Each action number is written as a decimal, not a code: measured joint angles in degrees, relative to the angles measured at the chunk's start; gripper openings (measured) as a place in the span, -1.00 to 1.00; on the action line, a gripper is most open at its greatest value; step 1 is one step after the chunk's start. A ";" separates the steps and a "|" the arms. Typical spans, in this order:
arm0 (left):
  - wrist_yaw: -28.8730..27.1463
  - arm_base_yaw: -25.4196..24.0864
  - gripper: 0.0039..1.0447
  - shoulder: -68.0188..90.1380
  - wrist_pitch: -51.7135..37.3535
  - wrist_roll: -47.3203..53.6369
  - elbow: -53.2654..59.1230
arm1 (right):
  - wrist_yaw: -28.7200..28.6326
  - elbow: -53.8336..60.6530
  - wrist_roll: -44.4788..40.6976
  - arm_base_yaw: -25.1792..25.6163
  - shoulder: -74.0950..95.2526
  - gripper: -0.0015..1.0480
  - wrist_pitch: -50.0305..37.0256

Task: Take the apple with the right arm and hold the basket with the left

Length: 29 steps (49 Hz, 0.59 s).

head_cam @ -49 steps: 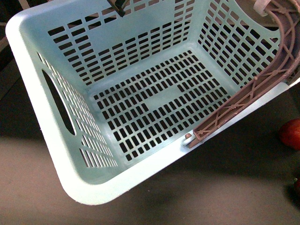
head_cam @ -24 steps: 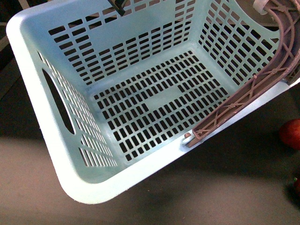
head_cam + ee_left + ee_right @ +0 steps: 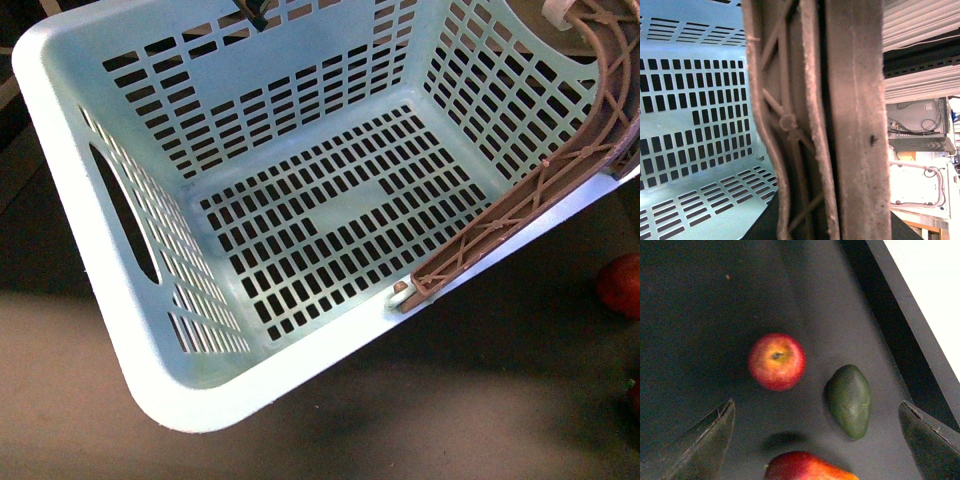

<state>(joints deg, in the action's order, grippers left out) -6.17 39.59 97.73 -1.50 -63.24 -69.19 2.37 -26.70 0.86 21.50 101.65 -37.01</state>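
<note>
Dark counter carries the apple beneath my right tool, spread wide and empty. Green fruit lies just beside it; a skewed descent could knock either away. Whether my left tool grips the basket handle I cannot tell; it might slip.

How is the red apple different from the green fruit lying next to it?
The apple is red with a yellow patch; the green fruit is dark green all over. The apple is round; the green fruit is longer, with pointed ends. The apple shows a stem dimple; the green fruit shows only smooth skin. Both lie on the dark table, not touching, and nothing holds either.
</note>
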 joint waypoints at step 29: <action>0.00 0.00 -0.71 0.00 0.00 -0.02 0.00 | 2.84 -22.03 -5.42 -7.23 33.46 0.83 0.42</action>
<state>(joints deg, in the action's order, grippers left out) -6.17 39.59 97.73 -1.50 -63.26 -69.19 5.21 -48.73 -4.56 14.26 135.11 -36.60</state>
